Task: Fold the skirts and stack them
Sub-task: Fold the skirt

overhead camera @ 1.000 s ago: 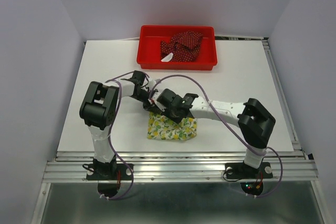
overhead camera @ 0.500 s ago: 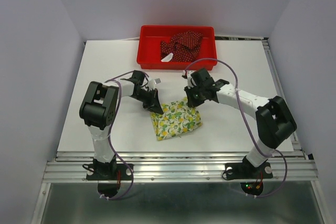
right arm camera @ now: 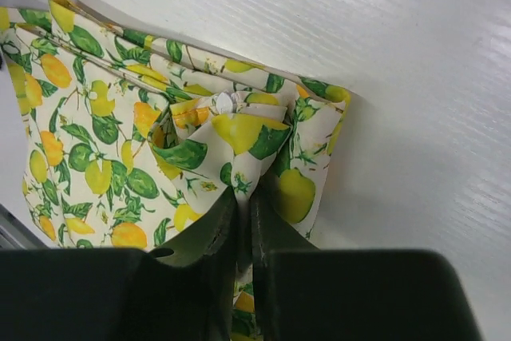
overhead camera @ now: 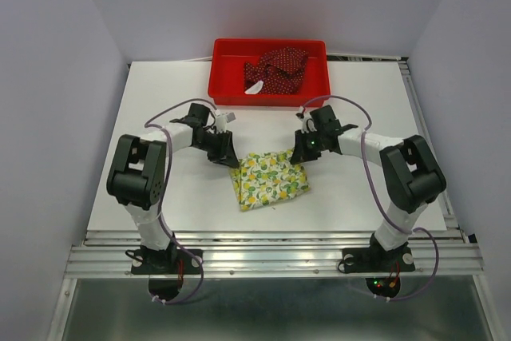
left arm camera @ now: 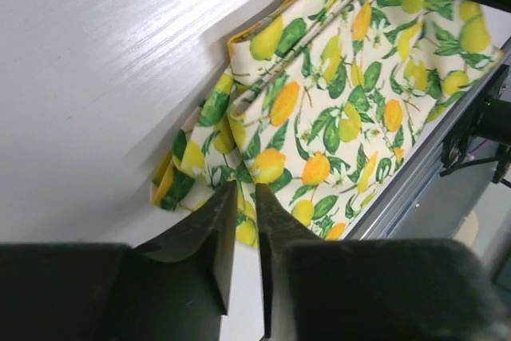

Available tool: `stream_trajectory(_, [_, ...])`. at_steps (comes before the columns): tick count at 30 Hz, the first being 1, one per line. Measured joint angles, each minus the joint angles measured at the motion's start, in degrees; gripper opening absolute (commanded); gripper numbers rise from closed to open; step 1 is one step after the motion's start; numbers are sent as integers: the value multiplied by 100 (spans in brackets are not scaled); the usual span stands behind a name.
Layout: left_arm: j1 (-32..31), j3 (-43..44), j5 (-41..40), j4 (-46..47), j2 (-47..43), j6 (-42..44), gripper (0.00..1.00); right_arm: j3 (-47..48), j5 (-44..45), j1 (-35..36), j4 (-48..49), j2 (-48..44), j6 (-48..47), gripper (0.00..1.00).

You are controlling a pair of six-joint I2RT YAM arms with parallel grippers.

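The cream lemon-print skirt (overhead camera: 271,180) lies folded flat on the white table between both arms. My left gripper (overhead camera: 229,159) is at its far left corner. In the left wrist view its jaws (left arm camera: 246,189) stand slightly apart at the cloth's edge (left arm camera: 335,101), with table showing through the gap and nothing pinched. My right gripper (overhead camera: 299,156) is at the far right corner, and in the right wrist view it (right arm camera: 246,193) is shut on a bunched fold of the lemon skirt (right arm camera: 104,117). The dark red dotted skirt (overhead camera: 277,69) lies crumpled in the tray.
The red plastic tray (overhead camera: 268,41) stands at the back middle of the table. The table's front edge and a metal rail (overhead camera: 271,237) run just below the lemon skirt. Grey walls close in both sides.
My right arm moved a little to the right, to the lemon skirt's far right corner, carrying cloth with it. The skirt now lies flatter and turned. My left jaws parted slightly.
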Motion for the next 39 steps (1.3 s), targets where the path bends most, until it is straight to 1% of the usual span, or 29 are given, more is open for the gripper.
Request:
stream_trajectory(4, [39, -66, -146, 2, -645, 122, 32, -166, -334, -94, 258, 146, 164, 5])
stream_trajectory(6, [35, -66, -164, 4, -835, 168, 36, -179, -564, -94, 387, 197, 245, 6])
stream_trajectory(7, [35, -66, -179, 2, -896, 188, 44, -184, -671, -92, 455, 223, 284, 7])
stream_trajectory(9, [35, -66, -238, 2, -916, 271, 51, -229, -903, -92, 614, 236, 345, 8])
stream_trajectory(11, [33, -66, -365, -15, -914, 400, 55, -313, -1069, -92, 796, 234, 407, 9])
stream_trajectory(14, [20, 9, -514, -50, -887, 671, 57, -442, -1178, -92, 905, 229, 428, 8])
stream_trajectory(17, [-33, 302, -719, -114, -693, 1150, 56, -505, -1241, -92, 933, 225, 439, 7])
stream_trajectory(22, [-297, 850, -914, -201, -361, 2035, 51, -505, -1298, -109, 994, 225, 442, 5])
stream_trajectory(25, [-505, 1182, -885, -417, -216, 2509, 47, -505, -1305, -109, 1005, 225, 442, 5])
stream_trajectory(28, [-682, 1451, -863, -577, -15, 2896, 47, -505, -1318, -109, 1012, 225, 442, 5])
stream_trajectory(32, [-855, 1517, -844, -763, 280, 3193, 46, -505, -1318, -109, 1012, 225, 442, 5])
stream_trajectory(36, [-892, 1508, -841, -964, 546, 3340, 44, -505, -1318, -109, 1012, 225, 444, 5])
stream_trajectory(39, [-894, 1480, -841, -1043, 605, 3401, 35, -505, -1318, -120, 1012, 225, 444, 5])
